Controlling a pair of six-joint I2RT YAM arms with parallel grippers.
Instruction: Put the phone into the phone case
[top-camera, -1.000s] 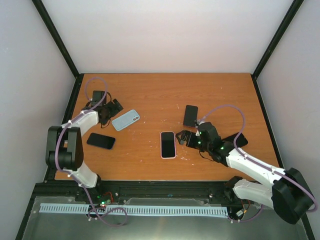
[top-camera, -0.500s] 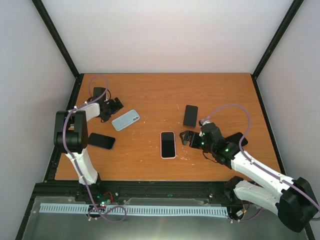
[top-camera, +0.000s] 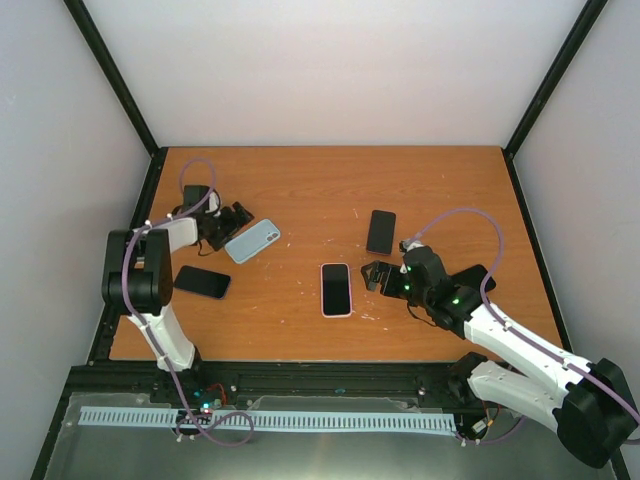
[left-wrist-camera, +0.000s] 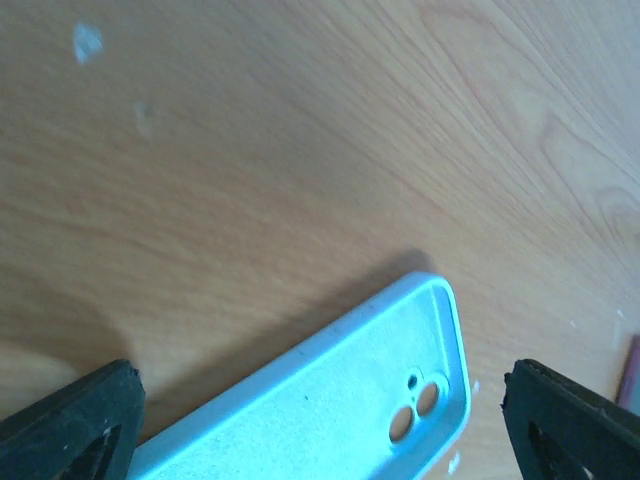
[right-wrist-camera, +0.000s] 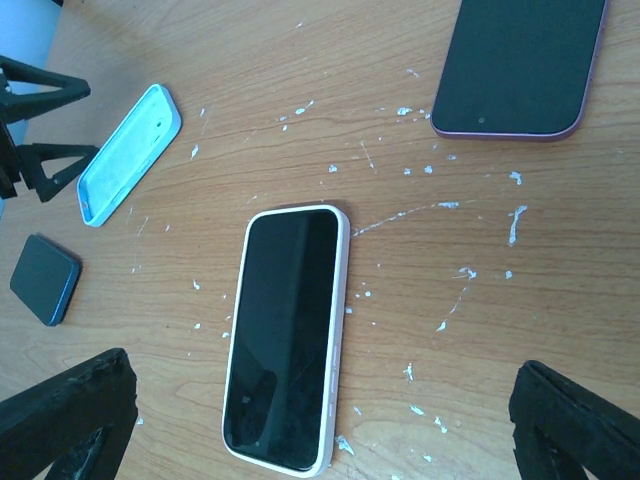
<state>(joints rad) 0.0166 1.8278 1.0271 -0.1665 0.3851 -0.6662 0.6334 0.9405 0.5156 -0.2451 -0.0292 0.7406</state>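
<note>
while the left gripper stood wide open with the empty blue case lying just in front of it, the right gripper was also wide open, close beside the white-rimmed phone in the middle of the table.

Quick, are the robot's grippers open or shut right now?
Left gripper: open, holding nothing, at the blue phone case.
Right gripper: open, holding nothing, over the white-edged phone.
</note>
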